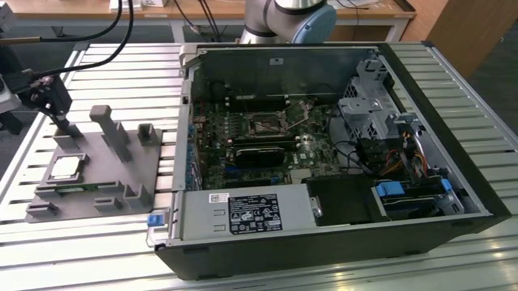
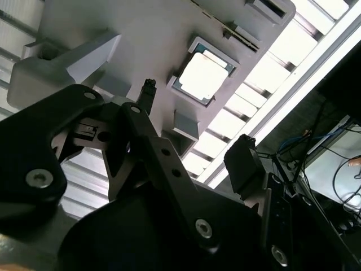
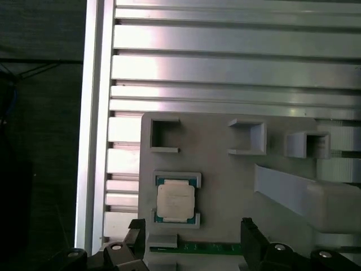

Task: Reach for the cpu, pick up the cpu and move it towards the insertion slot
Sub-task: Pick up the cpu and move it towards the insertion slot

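Note:
The cpu (image 1: 67, 168), a flat square chip with a shiny silver top, lies in a shallow holder on the grey fixture plate (image 1: 97, 154) at the exterior view's left. Both wrist views show the cpu (image 3: 175, 201) (image 2: 203, 76) seated between low grey corner pieces. My gripper (image 1: 55, 115) hangs above the back of the plate, a short way from the chip. In the first wrist view the gripper (image 3: 192, 230) stands open, its two dark fingers apart with nothing between them. The insertion slot (image 1: 265, 125) is the silvery square socket on the motherboard inside the opened computer case.
Grey upright blocks (image 1: 109, 130) rise from the fixture plate near the gripper. A narrow green memory strip (image 3: 203, 247) lies beside the cpu. The computer case (image 1: 340, 151) has tall walls, a drive cage and cables at the exterior view's right. The table (image 1: 105, 242) is ribbed aluminium.

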